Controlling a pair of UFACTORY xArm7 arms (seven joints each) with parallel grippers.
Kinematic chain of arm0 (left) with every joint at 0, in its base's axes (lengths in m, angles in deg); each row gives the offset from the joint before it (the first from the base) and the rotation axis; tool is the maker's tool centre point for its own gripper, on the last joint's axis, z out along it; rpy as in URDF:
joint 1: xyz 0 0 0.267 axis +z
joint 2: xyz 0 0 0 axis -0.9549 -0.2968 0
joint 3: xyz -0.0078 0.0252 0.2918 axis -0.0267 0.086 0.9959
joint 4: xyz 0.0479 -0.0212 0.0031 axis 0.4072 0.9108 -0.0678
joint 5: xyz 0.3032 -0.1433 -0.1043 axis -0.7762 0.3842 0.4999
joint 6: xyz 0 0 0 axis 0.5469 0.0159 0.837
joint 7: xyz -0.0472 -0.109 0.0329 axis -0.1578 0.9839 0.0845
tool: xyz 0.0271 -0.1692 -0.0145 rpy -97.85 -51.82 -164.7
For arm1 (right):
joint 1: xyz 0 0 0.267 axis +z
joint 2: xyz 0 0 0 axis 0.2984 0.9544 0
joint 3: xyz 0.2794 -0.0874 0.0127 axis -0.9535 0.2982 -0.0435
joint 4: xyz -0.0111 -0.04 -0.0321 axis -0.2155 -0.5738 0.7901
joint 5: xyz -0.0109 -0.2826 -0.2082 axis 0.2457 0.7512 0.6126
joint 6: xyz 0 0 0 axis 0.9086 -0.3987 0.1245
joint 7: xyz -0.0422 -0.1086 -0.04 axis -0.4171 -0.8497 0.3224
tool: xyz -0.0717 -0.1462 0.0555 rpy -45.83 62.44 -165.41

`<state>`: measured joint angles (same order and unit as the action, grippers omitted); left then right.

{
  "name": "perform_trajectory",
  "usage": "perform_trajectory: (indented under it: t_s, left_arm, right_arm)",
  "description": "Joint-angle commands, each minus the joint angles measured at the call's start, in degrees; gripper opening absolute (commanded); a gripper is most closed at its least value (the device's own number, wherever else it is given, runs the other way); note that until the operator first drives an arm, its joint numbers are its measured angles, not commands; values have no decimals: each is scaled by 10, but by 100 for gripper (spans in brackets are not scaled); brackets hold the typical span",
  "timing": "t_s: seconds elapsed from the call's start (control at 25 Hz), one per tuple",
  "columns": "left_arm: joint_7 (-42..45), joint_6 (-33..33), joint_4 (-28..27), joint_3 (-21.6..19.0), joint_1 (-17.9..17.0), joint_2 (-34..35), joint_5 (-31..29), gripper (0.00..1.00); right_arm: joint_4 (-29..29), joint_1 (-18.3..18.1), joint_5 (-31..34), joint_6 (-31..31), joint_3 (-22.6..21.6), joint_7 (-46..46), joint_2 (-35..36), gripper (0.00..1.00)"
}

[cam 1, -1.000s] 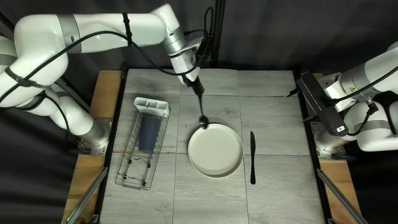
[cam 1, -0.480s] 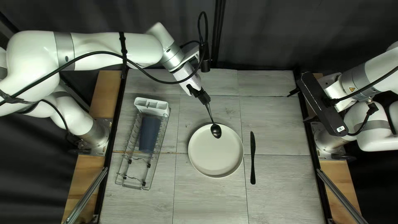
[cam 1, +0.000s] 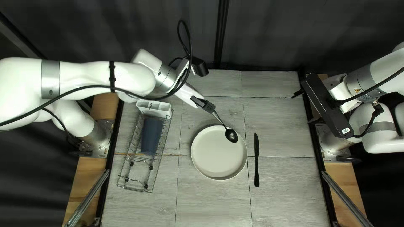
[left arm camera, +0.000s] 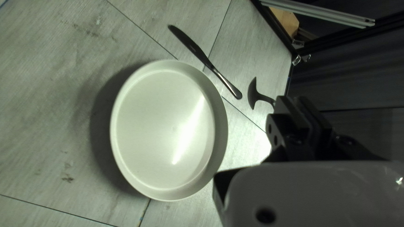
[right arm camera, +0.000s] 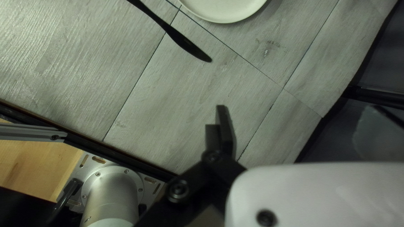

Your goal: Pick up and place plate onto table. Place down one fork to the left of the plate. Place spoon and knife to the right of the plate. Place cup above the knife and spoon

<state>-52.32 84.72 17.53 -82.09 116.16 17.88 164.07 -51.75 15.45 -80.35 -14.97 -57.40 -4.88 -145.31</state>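
My left gripper (cam 1: 212, 110) is shut on the spoon (cam 1: 231, 135), whose bowl hangs over the upper right rim of the plate (cam 1: 219, 153). In the left wrist view, my left gripper (left arm camera: 301, 109) holds the spoon (left arm camera: 252, 93) with its bowl pointing forward. To the right of the plate, the knife (cam 1: 256, 159) lies lengthwise in the top left view. A dark blue cup (cam 1: 152, 135) lies in the wire rack. My right gripper (cam 1: 304, 107) stands open at the table's right edge; the right wrist view shows one finger of this gripper (right arm camera: 224, 130). No fork shows.
The wire rack (cam 1: 153, 174) with its white holder (cam 1: 154, 108) occupies the table's left part. Black rails and wooden strips run along both table sides, and a dark curtain (cam 1: 269, 33) hangs behind.
My left arm has moved forward and its gripper has shifted slightly right, carrying the spoon from the plate's upper left rim to its upper right. The right arm, plate, knife and cup have stayed put.
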Motion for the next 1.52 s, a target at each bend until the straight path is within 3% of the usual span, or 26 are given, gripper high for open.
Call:
perform_trajectory:
  t_s: [0.04,1.0,1.28,1.52]
  left_arm:
    - [0,0,0,0,0,0,0,0]
    - [0,0,0,0,0,0,0,0]
    - [0,0,0,0,0,0,0,0]
    - [0,0,0,0,0,0,0,0]
  right_arm:
    - [0,0,0,0,0,0,0,100]
    - [0,0,0,0,0,0,0,100]
    - [-26,-20,-4,8,-82,98,-41,100]
    - [-27,-58,-3,70,-189,218,4,100]
